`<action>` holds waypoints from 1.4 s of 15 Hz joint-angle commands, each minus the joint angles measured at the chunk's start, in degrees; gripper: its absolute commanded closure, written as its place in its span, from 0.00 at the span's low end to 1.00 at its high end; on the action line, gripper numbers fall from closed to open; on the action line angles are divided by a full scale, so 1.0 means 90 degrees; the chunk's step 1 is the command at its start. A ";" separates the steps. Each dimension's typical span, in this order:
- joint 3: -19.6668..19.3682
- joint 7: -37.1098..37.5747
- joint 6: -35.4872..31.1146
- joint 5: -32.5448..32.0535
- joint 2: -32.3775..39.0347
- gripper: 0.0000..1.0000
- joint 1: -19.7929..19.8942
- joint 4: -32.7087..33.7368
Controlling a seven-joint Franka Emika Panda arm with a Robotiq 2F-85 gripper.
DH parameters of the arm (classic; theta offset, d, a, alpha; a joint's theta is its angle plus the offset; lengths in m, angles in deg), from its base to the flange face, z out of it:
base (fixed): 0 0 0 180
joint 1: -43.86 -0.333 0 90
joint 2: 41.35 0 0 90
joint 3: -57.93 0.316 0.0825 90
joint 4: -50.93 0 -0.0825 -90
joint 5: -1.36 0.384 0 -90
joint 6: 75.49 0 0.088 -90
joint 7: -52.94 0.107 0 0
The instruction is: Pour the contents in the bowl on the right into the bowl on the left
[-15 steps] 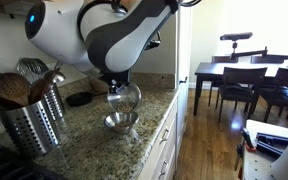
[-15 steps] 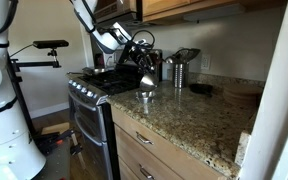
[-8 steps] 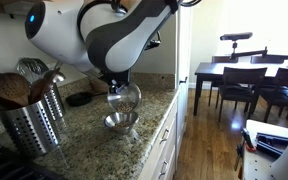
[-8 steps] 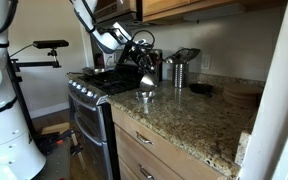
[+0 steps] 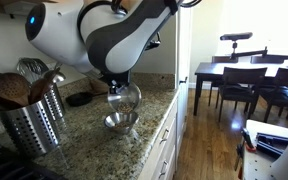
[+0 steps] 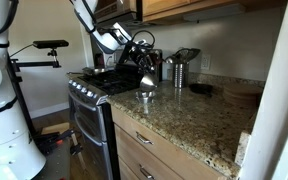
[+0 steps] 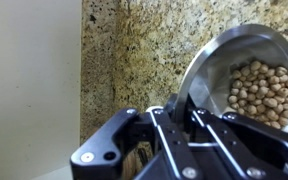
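Observation:
My gripper [image 5: 115,86] is shut on the rim of a steel bowl [image 5: 125,98] and holds it tilted above a second steel bowl [image 5: 121,123] that stands on the granite counter [image 5: 84,140] near its edge. In the wrist view the held bowl [image 7: 224,60] is on its side with small tan round pieces [image 7: 261,93] inside, and my fingers [image 7: 179,108] pinch its rim. Both bowls also show in an exterior view, the held bowl [image 6: 147,81] above the standing bowl [image 6: 145,96].
A steel utensil holder [image 5: 29,128] with wooden spoons stands at the near left of the counter. A dark dish [image 5: 79,98] lies behind the bowls. A stove [image 6: 92,92] adjoins the counter, and a steel canister [image 6: 179,70] stands by the wall.

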 commanded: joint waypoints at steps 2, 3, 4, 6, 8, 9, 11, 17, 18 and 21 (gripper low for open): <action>0.0003 -0.0126 0.0583 -0.0196 0.0286 0.94 -0.0163 0.0304; 0.0017 -0.0174 0.0661 -0.0242 0.0374 0.94 -0.0197 0.0374; 0.0032 -0.0222 0.0795 -0.0291 0.0499 0.94 -0.0260 0.0477; 0.0064 -0.0311 0.0978 -0.0368 0.0706 0.94 -0.0373 0.0675; 0.0079 -0.0402 0.1187 -0.0484 0.0889 0.94 -0.0509 0.0892; 0.0077 -0.0455 0.1269 -0.0559 0.0972 0.94 -0.0571 0.0979; 0.0081 -0.0555 0.1424 -0.0668 0.1100 0.94 -0.0671 0.1144; 0.0073 -0.0714 0.1703 -0.0853 0.1337 0.94 -0.0836 0.1436; 0.0077 -0.0738 0.1727 -0.0867 0.1359 0.94 -0.0845 0.1459; 0.0084 -0.0734 0.1795 -0.0905 0.1406 0.94 -0.0876 0.1466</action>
